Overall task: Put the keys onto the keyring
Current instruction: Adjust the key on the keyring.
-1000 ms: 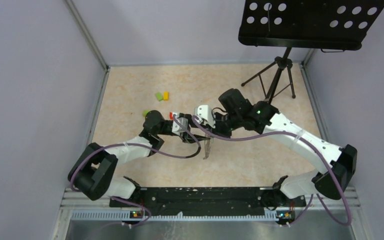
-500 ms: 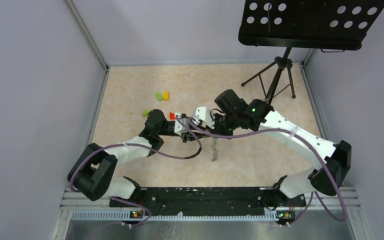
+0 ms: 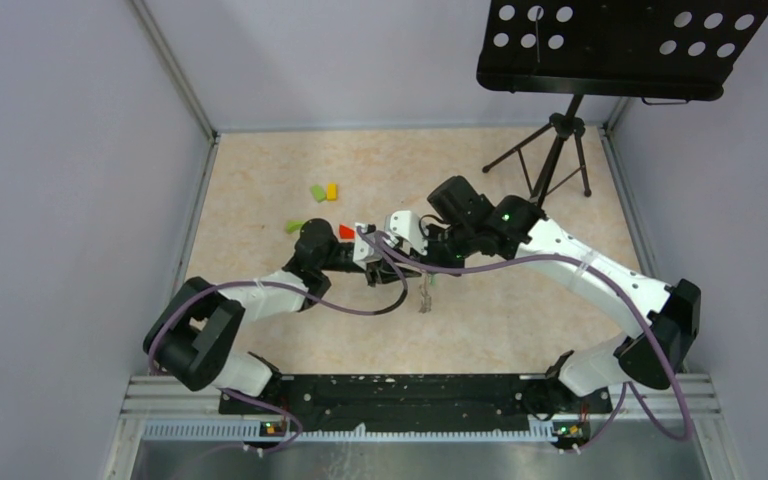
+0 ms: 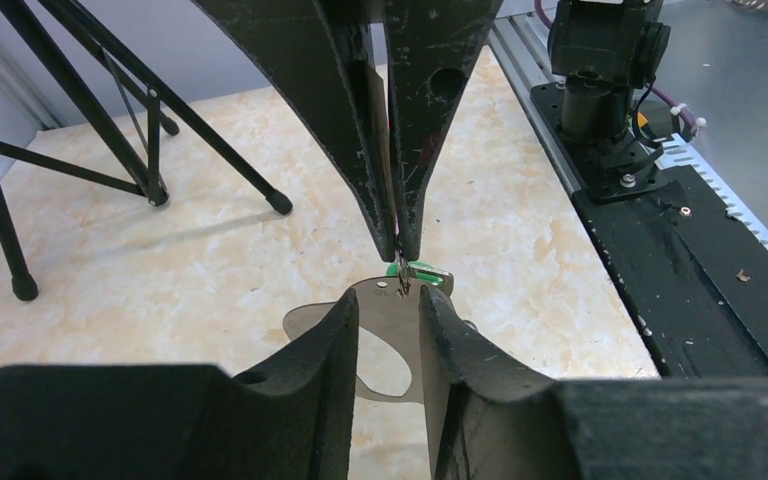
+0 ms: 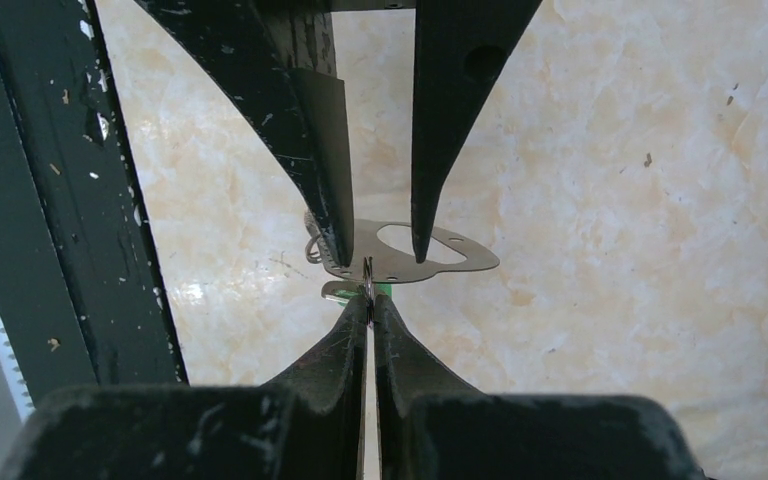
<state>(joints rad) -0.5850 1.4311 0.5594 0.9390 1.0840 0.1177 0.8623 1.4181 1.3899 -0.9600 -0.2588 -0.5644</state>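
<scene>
Right wrist: my right gripper (image 5: 368, 297) is pinched tight on the keyring (image 5: 368, 268), which I see edge-on. The keys (image 5: 465, 260) hang above mid-table, the flat one's long axis crosswise. The left gripper (image 5: 379, 260) straddles it, narrowly parted; I cannot tell whether it grips.

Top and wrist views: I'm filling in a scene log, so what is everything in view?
small silver-grey metal keys: count unclear, silver, bunched where the grippers meet
flat silver metal plate with an oval cut-out: one, silver, between the left jaws
thin metal piece: one, silver, seen edge-on
bright green plastic tag: one, green, beside that piece
small green blocks: two, green, far left; the second by the left arm
small yellow block: one, yellow, beside a green one
small red piece: one, red, by the left wrist
black perforated music stand on a tripod: one, black, far right
beige marbled table: one
black rail: one, near edge
left gripper: jaws apart astride the plate, grip unclear
right gripper: jaws shut on the thin metal piece
</scene>
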